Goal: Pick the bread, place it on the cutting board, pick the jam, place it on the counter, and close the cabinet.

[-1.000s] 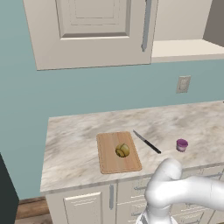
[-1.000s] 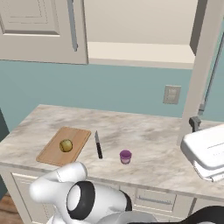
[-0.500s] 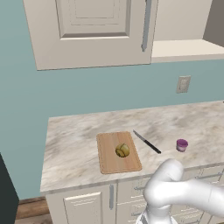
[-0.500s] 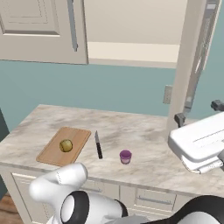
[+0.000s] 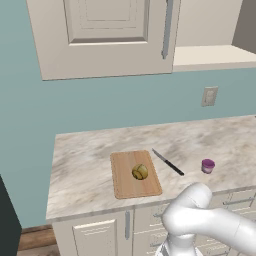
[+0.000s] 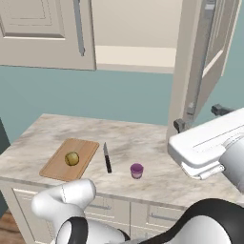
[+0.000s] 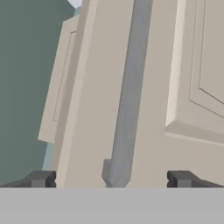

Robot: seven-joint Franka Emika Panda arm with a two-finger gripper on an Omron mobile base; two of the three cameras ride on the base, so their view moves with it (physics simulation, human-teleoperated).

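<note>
Already the bread (image 5: 140, 172) is set on the cutting board (image 5: 123, 187), the jam (image 5: 208, 165) beside it — only the cabinet (image 6: 206, 62) door is left, faced by the spread, empty gripper (image 7: 112, 179).

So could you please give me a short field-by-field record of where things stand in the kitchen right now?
bread: bun resting on the cutting board
jam: jar upright on the counter, right of the knife
knife: on the counter, between board and jar
cabinet: right door swung open, left door shut, shelf exposed
gripper: open, fingertips straddling the open door's bar handle
remaining: close the cabinet
</note>
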